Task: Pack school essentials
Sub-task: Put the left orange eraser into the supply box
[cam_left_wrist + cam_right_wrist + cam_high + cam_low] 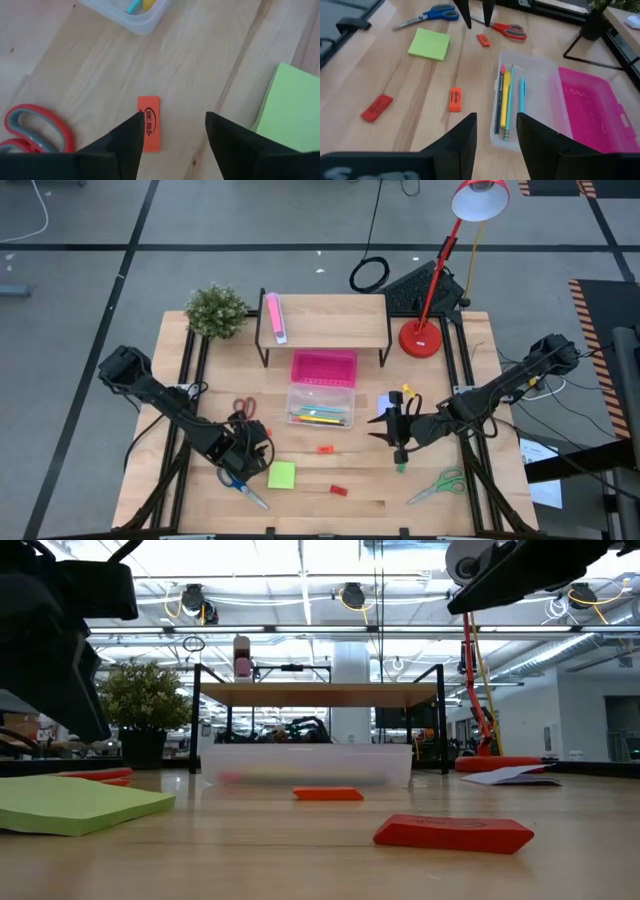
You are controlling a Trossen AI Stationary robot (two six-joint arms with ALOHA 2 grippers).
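Erasers — orange eraser (149,122) on the surface just ahead of the left gripper (172,131), fingers apart; right gripper (496,131), also spread, to the right of the clear pencil case (530,102) holding pens.

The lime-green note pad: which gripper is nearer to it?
Left. The left gripper hangs just beside the lime-green note pad; the right gripper is well across the table, by the clear box.

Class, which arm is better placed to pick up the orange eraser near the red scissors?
Left: its open hand hangs just over that eraser, while the right hand sits past the clear box.
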